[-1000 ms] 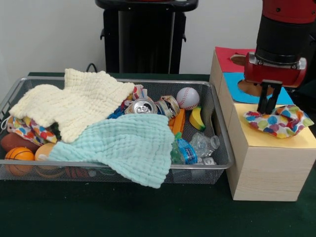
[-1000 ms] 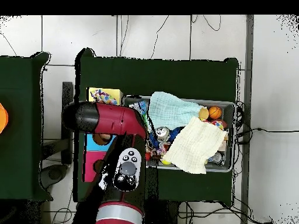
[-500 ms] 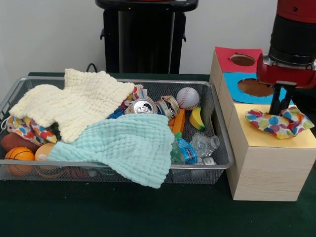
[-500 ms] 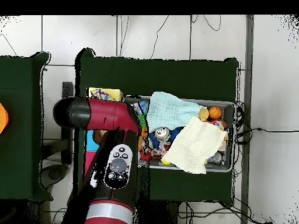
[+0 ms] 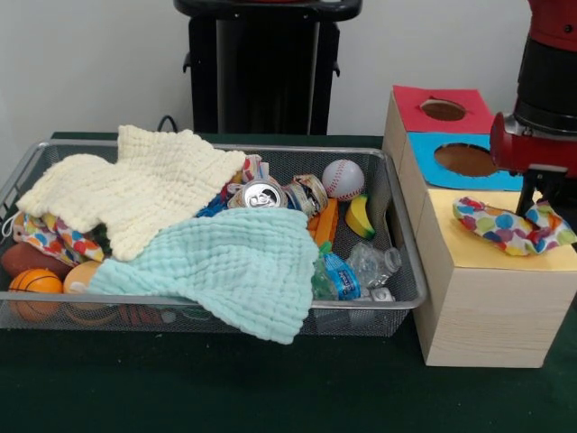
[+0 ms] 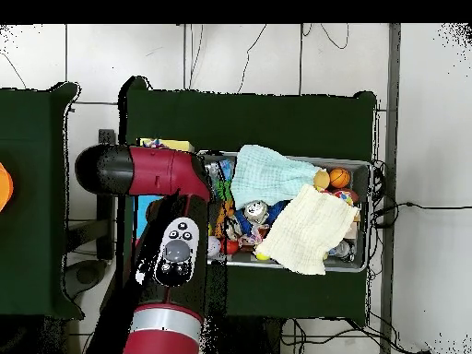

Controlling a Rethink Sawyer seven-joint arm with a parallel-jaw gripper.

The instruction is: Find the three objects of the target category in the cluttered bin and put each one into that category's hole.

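Observation:
A polka-dot cloth (image 5: pixel 505 225) lies crumpled on the yellow top of the wooden box (image 5: pixel 478 307), over where that section's hole would be. My gripper (image 5: pixel 544 206) hangs at the cloth's right end, right against it; whether it holds the cloth is unclear. The red section's hole (image 5: pixel 443 109) and the blue section's hole (image 5: pixel 465 160) lie uncovered behind. From overhead, the red arm (image 6: pixel 147 172) covers the box and hides the gripper. A cream cloth (image 5: pixel 135 185) and a mint cloth (image 5: pixel 225 266) lie spread over the wire bin (image 5: pixel 397 225).
In the bin lie a baseball (image 5: pixel 343 178), a drink can (image 5: pixel 261 194), a toy banana (image 5: pixel 361 216), a water bottle (image 5: pixel 347 271), a small basketball (image 5: pixel 34 287) and another patterned cloth (image 5: pixel 41 236). The mint cloth hangs over the bin's front rim.
In the front view the arm has slid slightly right, still over the yellow section. The polka-dot cloth has shifted slightly right and bunched up at its right end.

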